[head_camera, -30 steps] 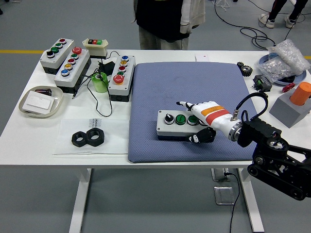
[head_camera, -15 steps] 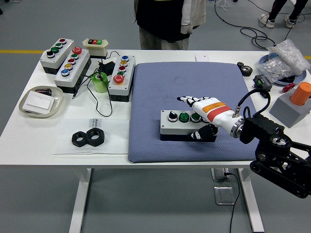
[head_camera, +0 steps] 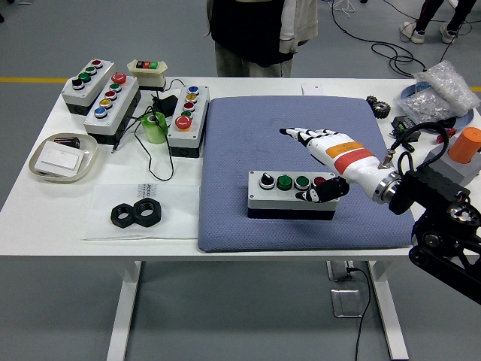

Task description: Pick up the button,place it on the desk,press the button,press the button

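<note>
The grey button box lies flat on the blue mat, with a black knob, two green buttons and a red button on top. My right hand, white with an orange band, hovers over the box's right end. Its fingers stretch out toward the upper left, above the mat and off the box. The thumb hangs in front of the red button at the right end. The hand is open and holds nothing. My left arm is out of sight.
Three more button boxes and a small one stand at the back left beside a green tape roll. Black nuts and a tray lie left. An orange-topped grey block stands right. A person stands opposite.
My right hand has risen off the box, its fingers lifting clear of the buttons. The box shifted slightly right earlier and now lies still.
</note>
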### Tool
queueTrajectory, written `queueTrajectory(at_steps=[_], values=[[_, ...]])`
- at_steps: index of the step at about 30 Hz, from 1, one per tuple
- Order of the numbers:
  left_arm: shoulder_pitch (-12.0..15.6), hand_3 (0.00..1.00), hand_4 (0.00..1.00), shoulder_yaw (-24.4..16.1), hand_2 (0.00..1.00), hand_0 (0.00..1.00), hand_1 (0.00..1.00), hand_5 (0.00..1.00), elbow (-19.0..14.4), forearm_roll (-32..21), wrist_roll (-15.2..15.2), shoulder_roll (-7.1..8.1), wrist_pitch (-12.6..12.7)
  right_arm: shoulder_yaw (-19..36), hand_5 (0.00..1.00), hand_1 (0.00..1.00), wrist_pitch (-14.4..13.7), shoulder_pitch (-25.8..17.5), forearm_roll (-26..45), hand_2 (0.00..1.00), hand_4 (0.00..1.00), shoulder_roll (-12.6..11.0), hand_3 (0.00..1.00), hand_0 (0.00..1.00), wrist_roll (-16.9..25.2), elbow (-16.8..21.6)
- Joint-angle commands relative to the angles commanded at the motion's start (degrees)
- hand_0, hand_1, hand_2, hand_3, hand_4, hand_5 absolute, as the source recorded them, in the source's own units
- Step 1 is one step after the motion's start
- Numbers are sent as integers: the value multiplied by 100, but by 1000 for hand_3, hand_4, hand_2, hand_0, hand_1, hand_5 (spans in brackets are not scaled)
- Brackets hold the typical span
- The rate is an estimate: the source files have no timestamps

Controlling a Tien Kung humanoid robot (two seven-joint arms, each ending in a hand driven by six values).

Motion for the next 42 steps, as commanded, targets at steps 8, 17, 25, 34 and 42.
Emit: queueTrajectory(at_steps=[8,17,25,34,42], values=[[5,762,526,27,844,738,774,998,3,-47,-18,7,1,100,334,240,-939,-291,673,339,870,-444,883,519,-18,231],[9,762,527,18,845,738,774,998,11,-45,-24,-5,5,-132,2,2,-689,-466,884,41,545,-480,568,113,56,200],[20,762,527,-74,845,738,774,998,27,80,6,-17,-10,-188,2,2,-458,-483,770,26,477,-438,592,76,-109,134],[31,762,527,-105,844,738,774,998,24,134,22,-19,-14,-286,2,2,-308,-472,720,24,464,-402,628,67,-240,3],[35,762,527,-94,847,738,774,998,16,128,23,-17,-12,-359,2,2,-256,-463,681,24,467,-372,629,67,-318,-142]])
